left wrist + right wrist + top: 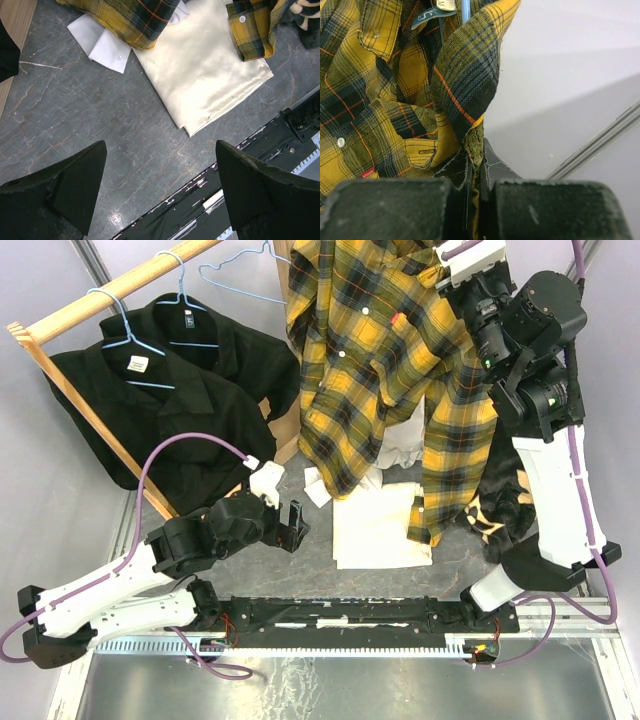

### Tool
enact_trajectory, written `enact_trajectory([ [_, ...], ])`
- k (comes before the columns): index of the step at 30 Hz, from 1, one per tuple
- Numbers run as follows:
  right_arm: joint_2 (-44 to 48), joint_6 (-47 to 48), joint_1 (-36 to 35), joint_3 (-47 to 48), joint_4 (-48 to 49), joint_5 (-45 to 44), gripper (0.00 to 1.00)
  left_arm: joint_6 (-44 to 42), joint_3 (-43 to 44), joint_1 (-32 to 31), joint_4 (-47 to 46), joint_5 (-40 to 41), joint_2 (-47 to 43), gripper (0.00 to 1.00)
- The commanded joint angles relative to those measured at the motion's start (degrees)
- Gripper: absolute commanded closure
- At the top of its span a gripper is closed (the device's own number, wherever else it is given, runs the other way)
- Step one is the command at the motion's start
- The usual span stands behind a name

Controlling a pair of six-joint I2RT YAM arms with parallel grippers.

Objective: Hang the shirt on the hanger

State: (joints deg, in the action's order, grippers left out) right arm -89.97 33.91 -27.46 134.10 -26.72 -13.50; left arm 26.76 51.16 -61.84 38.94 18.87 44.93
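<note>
The yellow-and-black plaid shirt [375,360] hangs open at the back centre, one sleeve trailing down to the table. My right gripper [447,282] is raised at the back right, shut on a fold of the shirt's edge [481,145] near the collar. In the right wrist view a light-blue wire of a hanger [465,9] shows beside the collar label. A light-blue hanger [238,280] sticks out left of the shirt, its right end hidden under the fabric. My left gripper [297,525] [160,150] is open low over the grey table, holding nothing.
Two black shirts [180,390] hang on blue hangers from a wooden rod [120,285] at the left. A folded cream-white shirt [375,525] [200,75] lies on the table [100,125] under the plaid sleeve. A dark patterned garment [500,510] lies by the right arm.
</note>
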Motion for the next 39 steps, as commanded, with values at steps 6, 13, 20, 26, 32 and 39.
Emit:
enact_trajectory([
  [6,2.2,-0.62,0.57,0.53,8.97,0.53,1.0,1.82,-0.54,-0.07,-2.11,-0.57,-0.49,0.05],
  [13,2.86,-6.87,0.48,-3.52,8.26,10.88,1.0,1.88,-0.88,-0.08,-2.1,-0.59,-0.69,0.05],
  [20,3.75,-20.01,0.47,-4.91,8.59,27.11,1.0,2.02,-1.0,-0.1,-1.68,-0.33,-1.11,0.05],
  [26,3.65,-23.49,0.39,-4.49,9.47,29.62,1.0,2.33,-1.15,-0.11,-1.75,-0.24,-1.26,0.05],
  [32,2.49,-21.07,0.39,-7.87,5.17,26.19,1.0,2.16,-0.98,-0.11,-1.71,-0.48,-0.81,0.05],
  [39,1.53,-16.24,0.43,-15.53,2.84,25.99,1.0,1.89,-0.85,-0.08,-1.51,-0.74,-0.66,0.05],
])
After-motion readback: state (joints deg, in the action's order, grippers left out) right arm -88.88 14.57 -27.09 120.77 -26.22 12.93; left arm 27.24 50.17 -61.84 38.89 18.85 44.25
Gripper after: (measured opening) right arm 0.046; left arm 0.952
